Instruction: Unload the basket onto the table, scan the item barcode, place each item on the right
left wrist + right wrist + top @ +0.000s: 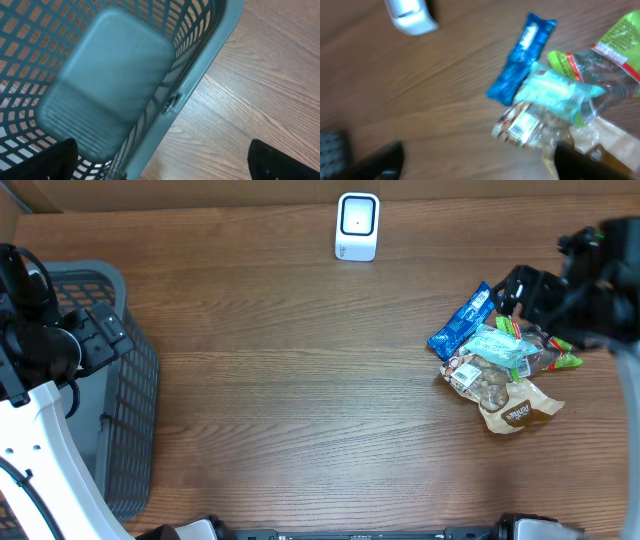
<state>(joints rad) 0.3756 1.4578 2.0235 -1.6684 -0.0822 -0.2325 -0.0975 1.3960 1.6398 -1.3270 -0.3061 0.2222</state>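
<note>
A: Where were the items found, and why there?

B: A small heap of snack packets [500,370] was seen on the wooden counter [300,380] at about three o'clock: a blue wrapper [462,320], a pale teal packet [503,348], a clear pouch with a white label [468,373] and a brown bag [518,412]. It was judged that they had been gathered there within reach of the right gripper [520,288], which was moving well above the table with its fingers spread and nothing pinched. The white scanner [357,226] was stood at twelve o'clock, well apart from the heap, presumably so that a packet could be carried in front of it.

A: And the other arm?

B: The left gripper [100,335] was held over the grey basket [135,420] at nine o'clock, fingers spread and empty; scanned goods were probably meant for that basket.

A: What could not be made out?

B: No barcode could be read; the right wrist view was blurred. The green-and-red packet [560,355] was partly hidden by the arm, and the basket was cut off at the frame edge.
</note>
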